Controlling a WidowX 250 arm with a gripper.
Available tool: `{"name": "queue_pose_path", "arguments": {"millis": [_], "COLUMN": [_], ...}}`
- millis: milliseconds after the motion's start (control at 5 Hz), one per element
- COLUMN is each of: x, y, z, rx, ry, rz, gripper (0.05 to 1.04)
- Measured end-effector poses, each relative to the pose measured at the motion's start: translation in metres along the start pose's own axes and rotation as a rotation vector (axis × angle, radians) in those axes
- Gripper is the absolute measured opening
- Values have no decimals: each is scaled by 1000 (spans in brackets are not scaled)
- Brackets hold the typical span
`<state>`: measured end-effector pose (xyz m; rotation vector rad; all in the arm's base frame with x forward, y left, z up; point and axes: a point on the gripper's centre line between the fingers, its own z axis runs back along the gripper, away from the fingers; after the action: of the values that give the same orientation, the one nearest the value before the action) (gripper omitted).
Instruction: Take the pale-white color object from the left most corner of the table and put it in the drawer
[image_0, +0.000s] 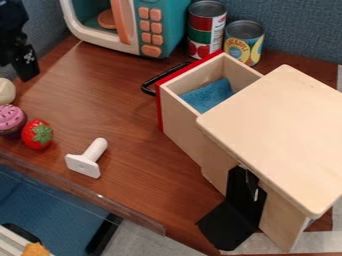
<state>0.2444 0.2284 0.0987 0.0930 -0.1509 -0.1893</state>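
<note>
My gripper (23, 59) hangs at the upper left, above and a little right of a pale-white rounded object (6, 91), apart from it in the view. That object lies at the table's left side, partly cut off by the view's edge, just behind a pink-topped cupcake. The drawer (177, 89) of the light wooden box is pulled out toward the upper left. It has a red front with a black handle, and a blue cloth (212, 95) lies inside.
The cupcake (11, 120) and a strawberry (37, 134) stand at the left, with a white T-shaped piece (88, 157) farther right. A toy microwave (127, 25) and two cans (206, 27) are at the back. The box top (277, 135) covers the right side; a clear rail (73, 187) borders the front.
</note>
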Motion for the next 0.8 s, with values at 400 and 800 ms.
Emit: {"name": "queue_pose_path", "arguments": {"millis": [400, 800], "x": [-4, -7], "y": [27, 56], "z": [-32, -44], "rx": [63, 103], "ry": [45, 52], "rz": [151, 248], "gripper": [1000, 1000]}}
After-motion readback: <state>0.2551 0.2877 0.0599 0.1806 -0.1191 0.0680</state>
